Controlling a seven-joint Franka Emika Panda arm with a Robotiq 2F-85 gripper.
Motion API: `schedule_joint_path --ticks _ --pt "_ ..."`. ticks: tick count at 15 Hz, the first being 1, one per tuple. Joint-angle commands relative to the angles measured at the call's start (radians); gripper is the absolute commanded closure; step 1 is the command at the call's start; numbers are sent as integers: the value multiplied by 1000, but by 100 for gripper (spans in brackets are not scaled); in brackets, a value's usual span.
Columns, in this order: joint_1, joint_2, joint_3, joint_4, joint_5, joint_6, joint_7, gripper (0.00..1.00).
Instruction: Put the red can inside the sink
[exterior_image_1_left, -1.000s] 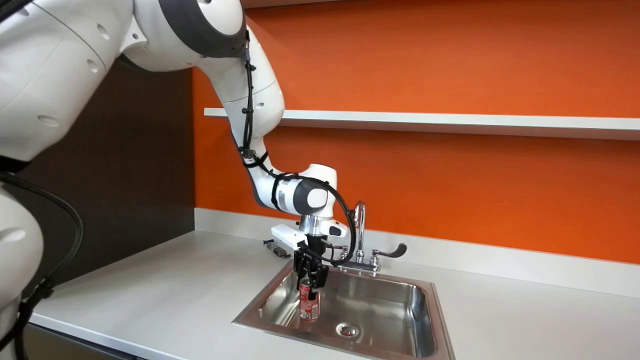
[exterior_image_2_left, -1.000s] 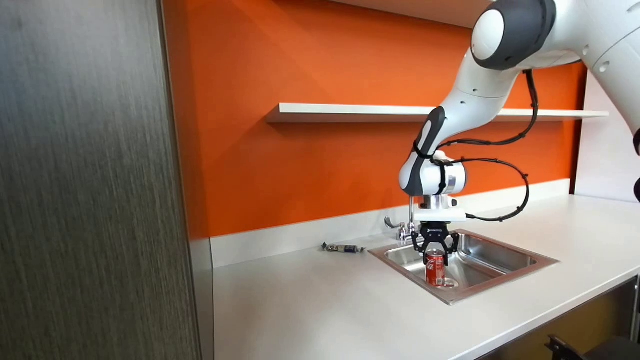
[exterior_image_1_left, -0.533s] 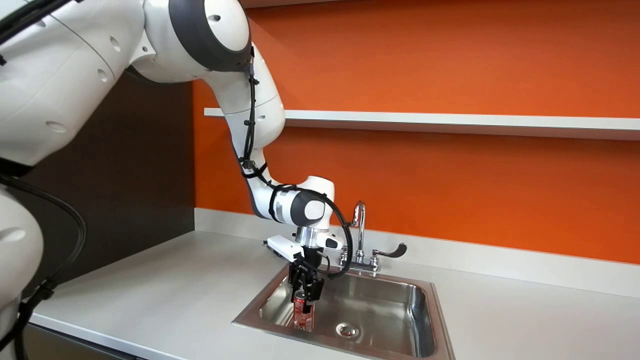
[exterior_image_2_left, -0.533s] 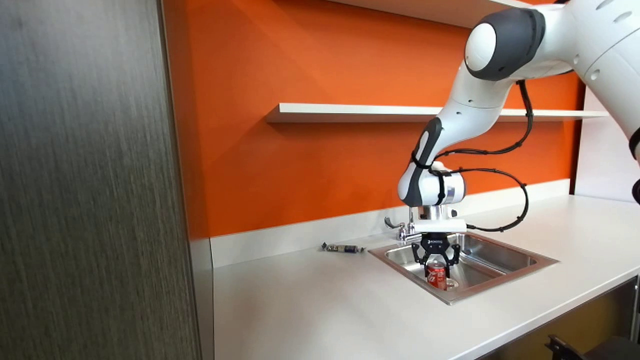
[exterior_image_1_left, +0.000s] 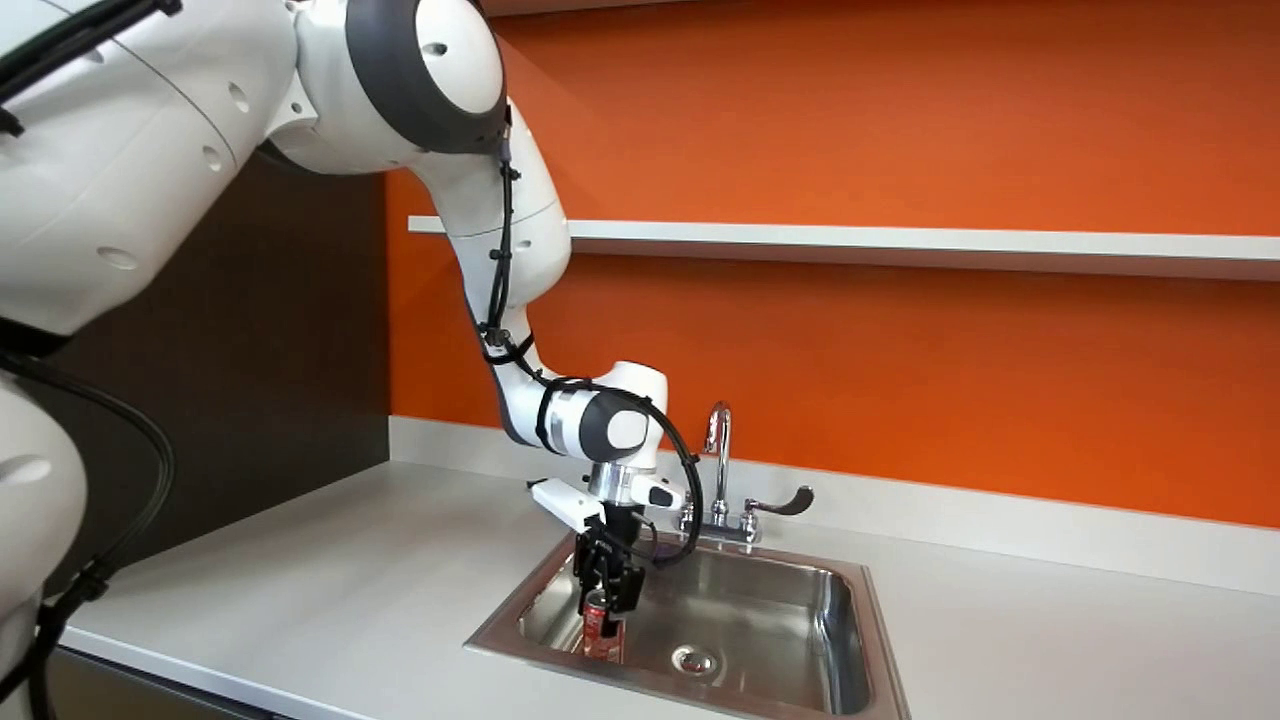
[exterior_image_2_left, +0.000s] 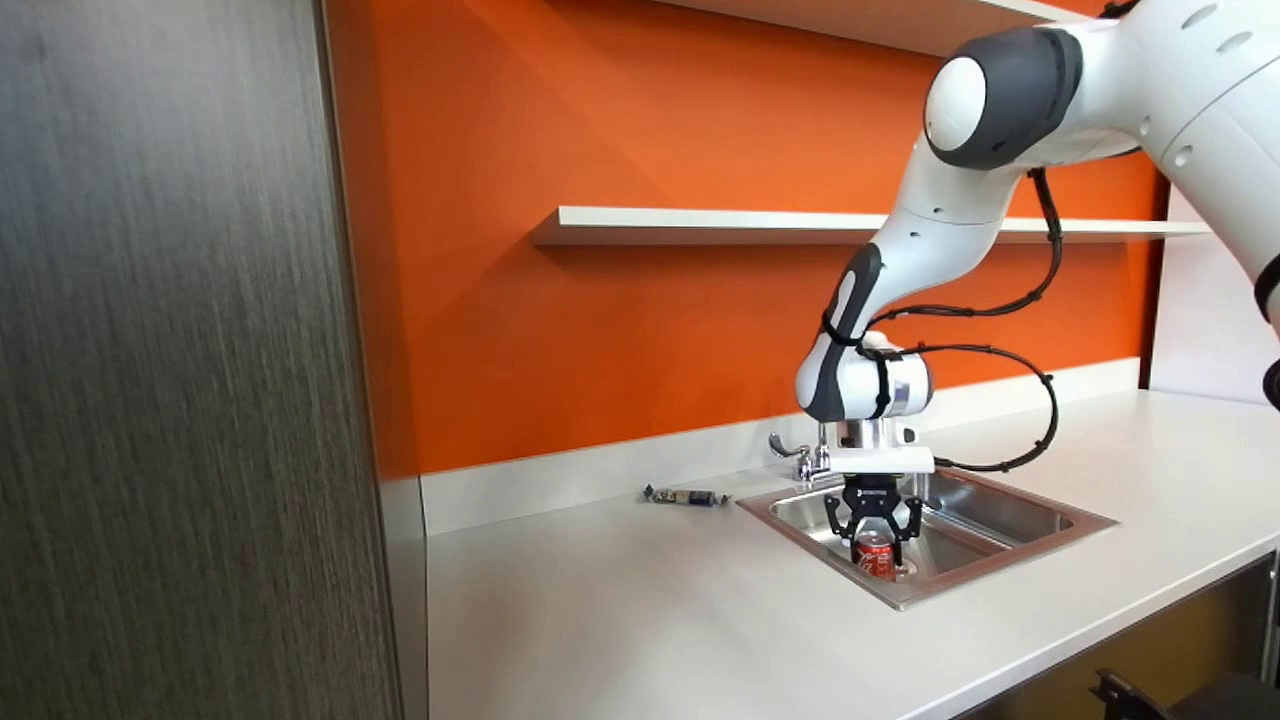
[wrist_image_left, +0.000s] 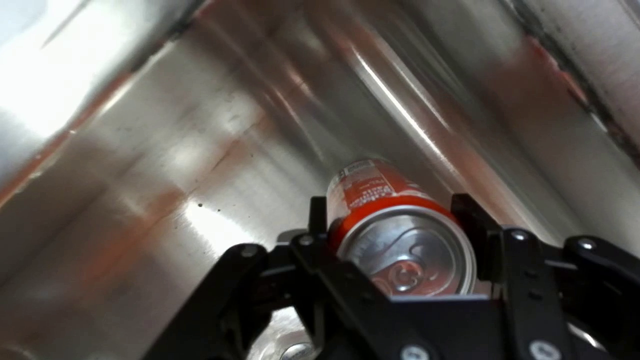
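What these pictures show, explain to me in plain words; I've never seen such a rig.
The machine is a single white robot arm ending in a black pincer. Two views are taken from outside it, from different places; the close-up is taken from its wrist, looking down past the pincer. A pale counter holds a steel sink with a chrome faucet behind it. In an exterior view, a small wrapped roll with twisted ends lies on the counter near the sink. The pincer grips a red can by its sides, down inside the sink; whether the can's base touches the bottom, I can't tell.
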Motion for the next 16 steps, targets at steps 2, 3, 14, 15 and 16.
schedule_joint_path --ticks 2,3,14,15,16 --pt "-23 -2 20 9 26 -3 -33 62" --pt "-22 -2 20 10 26 -3 -32 62" --pt "-15 -40 3 2 13 -6 -18 0" --pt "-13 -49 -1 -1 10 -6 -16 0" --pt "-11 -58 -5 -2 7 -7 -12 0"
